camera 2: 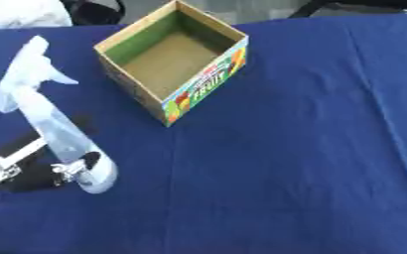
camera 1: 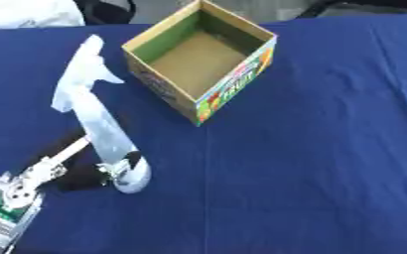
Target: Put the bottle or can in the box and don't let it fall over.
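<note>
One hand shows in these views, the robot's left hand, entering from the lower left of the frame on a silver and black arm. Its dark fingers are curled round the lower body of a pale, translucent spray bottle, near the bottle's base, so the hand has hold of the bottle. The bottle sits in the left half of the picture, tilted, with its base toward the lower middle-left and its white trigger head pointing toward the upper left. Whether the base touches the blue cloth beneath it cannot be told. The bottle is outside the box and apart from it, to the left of it and lower in the frame. The cardboard box stands open on the cloth in the upper middle of the picture, turned so that one corner points toward the bottom of the frame. Its inner walls are green and brown, its floor is bare brown card, and its outer right face carries bright fruit print with lettering. The blue cloth covers the whole table and lies mostly flat, with a faint crease running down the middle. A white shape shows at the upper left corner beyond the cloth's edge.
</note>
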`<action>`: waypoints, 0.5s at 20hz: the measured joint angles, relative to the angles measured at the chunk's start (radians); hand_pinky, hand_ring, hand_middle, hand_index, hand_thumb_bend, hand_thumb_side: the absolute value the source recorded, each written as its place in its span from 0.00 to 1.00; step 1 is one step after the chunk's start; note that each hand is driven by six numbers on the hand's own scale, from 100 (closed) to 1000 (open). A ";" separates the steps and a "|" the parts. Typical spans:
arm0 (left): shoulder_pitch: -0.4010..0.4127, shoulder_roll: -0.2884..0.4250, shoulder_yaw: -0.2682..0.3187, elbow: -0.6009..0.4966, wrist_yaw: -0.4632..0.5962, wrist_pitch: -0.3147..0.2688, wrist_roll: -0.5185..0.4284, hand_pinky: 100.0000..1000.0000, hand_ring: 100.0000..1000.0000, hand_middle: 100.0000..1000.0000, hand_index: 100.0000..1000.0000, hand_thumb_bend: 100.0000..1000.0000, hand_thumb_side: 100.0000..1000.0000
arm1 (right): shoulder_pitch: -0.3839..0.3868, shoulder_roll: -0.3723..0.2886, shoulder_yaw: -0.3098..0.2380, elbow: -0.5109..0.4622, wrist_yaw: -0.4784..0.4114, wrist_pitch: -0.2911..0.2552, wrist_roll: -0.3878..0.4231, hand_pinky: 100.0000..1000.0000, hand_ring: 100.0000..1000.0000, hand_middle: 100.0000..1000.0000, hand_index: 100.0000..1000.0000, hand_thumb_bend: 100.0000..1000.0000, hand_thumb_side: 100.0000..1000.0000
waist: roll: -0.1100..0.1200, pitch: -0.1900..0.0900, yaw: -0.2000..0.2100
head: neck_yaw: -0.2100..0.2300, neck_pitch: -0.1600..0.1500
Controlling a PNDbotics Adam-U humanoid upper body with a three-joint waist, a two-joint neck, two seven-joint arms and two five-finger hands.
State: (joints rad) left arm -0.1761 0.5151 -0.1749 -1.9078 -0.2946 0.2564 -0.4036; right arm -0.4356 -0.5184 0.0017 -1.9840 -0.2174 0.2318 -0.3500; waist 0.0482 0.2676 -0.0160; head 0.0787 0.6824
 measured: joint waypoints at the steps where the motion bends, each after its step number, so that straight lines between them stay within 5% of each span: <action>1: 0.000 0.001 -0.001 0.003 -0.002 0.000 0.000 1.00 1.00 1.00 0.88 0.20 0.54 | 0.000 0.000 0.000 0.000 0.000 0.000 0.000 1.00 0.94 1.00 0.96 0.00 0.41 | 0.000 0.000 0.000 | 0.000 0.000; 9: -0.001 0.004 -0.015 0.016 -0.023 -0.006 0.001 1.00 1.00 1.00 0.87 0.20 0.52 | 0.000 0.000 0.000 0.000 -0.003 0.000 0.000 1.00 0.94 1.00 0.96 0.00 0.41 | 0.001 0.000 0.000 | 0.003 0.000; 10: -0.001 0.004 -0.016 0.017 -0.024 -0.007 0.002 1.00 1.00 1.00 0.86 0.14 0.45 | 0.000 0.000 0.000 0.000 -0.003 0.000 0.000 1.00 0.94 1.00 0.96 0.00 0.41 | 0.001 0.000 0.000 | 0.004 0.000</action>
State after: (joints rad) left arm -0.1773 0.5194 -0.1905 -1.8912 -0.3186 0.2498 -0.4015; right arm -0.4359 -0.5184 0.0018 -1.9840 -0.2204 0.2316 -0.3499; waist 0.0490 0.2676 -0.0164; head 0.0824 0.6824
